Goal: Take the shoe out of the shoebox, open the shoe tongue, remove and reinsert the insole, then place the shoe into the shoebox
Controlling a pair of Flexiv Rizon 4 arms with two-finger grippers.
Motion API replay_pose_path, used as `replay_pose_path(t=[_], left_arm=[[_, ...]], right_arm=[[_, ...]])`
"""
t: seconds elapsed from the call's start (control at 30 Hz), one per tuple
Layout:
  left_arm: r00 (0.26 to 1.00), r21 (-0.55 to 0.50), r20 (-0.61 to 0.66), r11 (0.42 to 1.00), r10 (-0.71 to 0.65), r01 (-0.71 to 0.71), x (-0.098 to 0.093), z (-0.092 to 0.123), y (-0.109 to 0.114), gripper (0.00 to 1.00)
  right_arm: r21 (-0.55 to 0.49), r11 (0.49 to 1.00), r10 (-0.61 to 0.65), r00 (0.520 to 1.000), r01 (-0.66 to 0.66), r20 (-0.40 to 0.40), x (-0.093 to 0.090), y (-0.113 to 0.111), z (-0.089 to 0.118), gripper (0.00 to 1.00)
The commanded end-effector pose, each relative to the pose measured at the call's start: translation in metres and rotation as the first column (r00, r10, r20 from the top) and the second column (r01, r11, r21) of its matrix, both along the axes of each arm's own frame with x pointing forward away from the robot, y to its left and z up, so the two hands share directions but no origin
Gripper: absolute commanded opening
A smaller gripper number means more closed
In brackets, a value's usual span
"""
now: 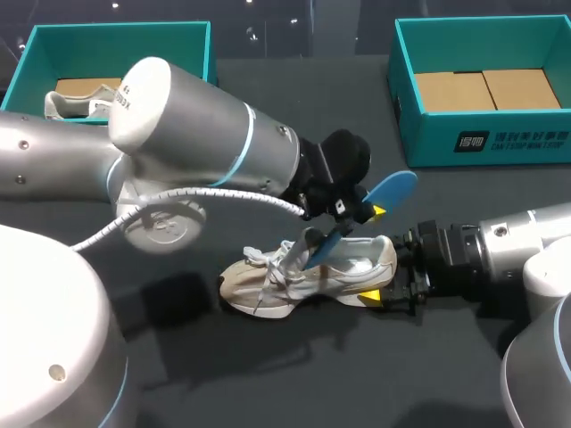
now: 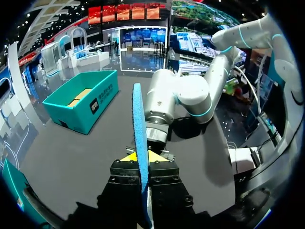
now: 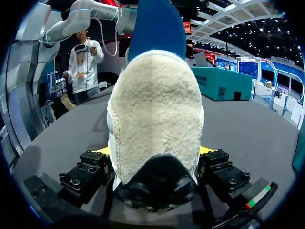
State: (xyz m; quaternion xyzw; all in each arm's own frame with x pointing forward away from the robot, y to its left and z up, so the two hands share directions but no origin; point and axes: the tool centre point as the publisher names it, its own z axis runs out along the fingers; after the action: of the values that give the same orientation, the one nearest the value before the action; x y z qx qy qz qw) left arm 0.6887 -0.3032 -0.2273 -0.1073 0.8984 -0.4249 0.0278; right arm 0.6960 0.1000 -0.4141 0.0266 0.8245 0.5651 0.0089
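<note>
Beige-and-white lace-up sneaker (image 1: 299, 275), heel clamped between right gripper's (image 3: 155, 160) fingers; flat blue foam insole (image 1: 394, 187) pinched between left gripper's (image 2: 142, 157) fingers. Risks buckling if forced askew.

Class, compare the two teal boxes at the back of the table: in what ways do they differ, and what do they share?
The left box holds a pale shoe; the right box holds none, only bare brown cardboard. The left arm hides part of the left box; the right box's front wall is in plain view. Both are teal, open on top, with brown cardboard floors.
</note>
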Motion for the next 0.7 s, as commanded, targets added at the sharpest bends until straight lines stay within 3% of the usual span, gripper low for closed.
replay_pose_path(t=[0.03,0.2,0.7], left_arm=[[0.999,-0.175,-0.007,0.984,0.032,-0.032,-0.009,0.034,0.028,0.00],[0.996,-0.339,-0.074,0.939,0.041,-0.064,-0.017,0.081,0.042,0.00],[0.996,-0.339,-0.074,0.939,0.041,-0.064,-0.017,0.081,0.042,0.00]], right_arm=[[-0.002,1.000,-0.001,1.000,0.001,0.001,0.000,0.001,-0.001,0.00],[-0.002,1.000,-0.001,1.000,0.001,0.001,0.000,0.001,-0.001,0.00],[-0.002,1.000,-0.001,1.000,0.001,0.001,0.000,0.001,-0.001,0.00]])
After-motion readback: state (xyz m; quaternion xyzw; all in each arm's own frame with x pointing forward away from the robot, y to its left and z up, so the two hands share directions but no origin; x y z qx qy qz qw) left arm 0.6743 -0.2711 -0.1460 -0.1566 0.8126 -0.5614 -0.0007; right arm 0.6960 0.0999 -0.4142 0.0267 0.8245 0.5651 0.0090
